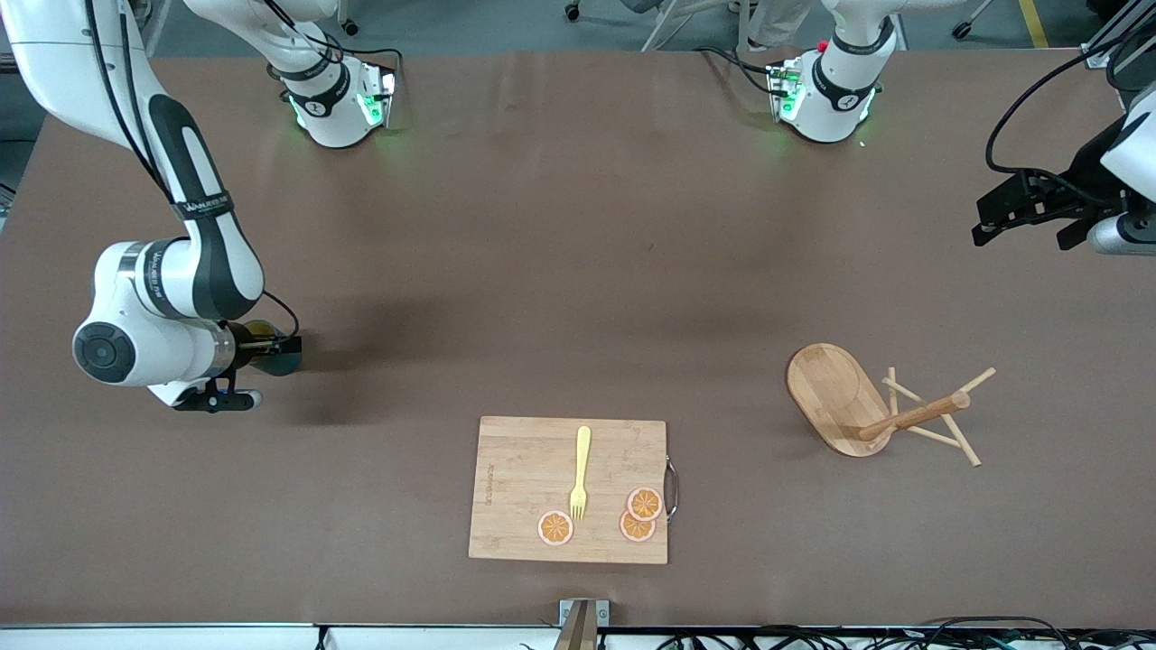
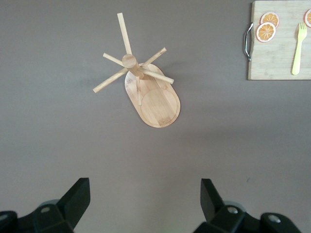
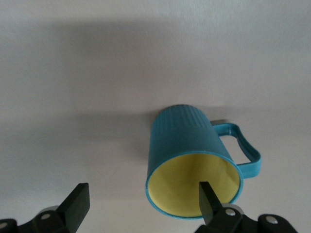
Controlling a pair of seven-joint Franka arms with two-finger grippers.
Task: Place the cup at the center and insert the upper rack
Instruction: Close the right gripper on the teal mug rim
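Beside right gripper: cup

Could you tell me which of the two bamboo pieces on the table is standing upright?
The upper rack, toward the left arm's end, stands upright, its base flat and post vertical. The cutting board lies flat.

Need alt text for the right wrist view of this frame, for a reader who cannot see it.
A teal cup with a yellowish inside and a side handle sits on the plain table, its mouth toward the camera. The right pincer is open, one fingertip over the cup's rim, the other clear beside it.
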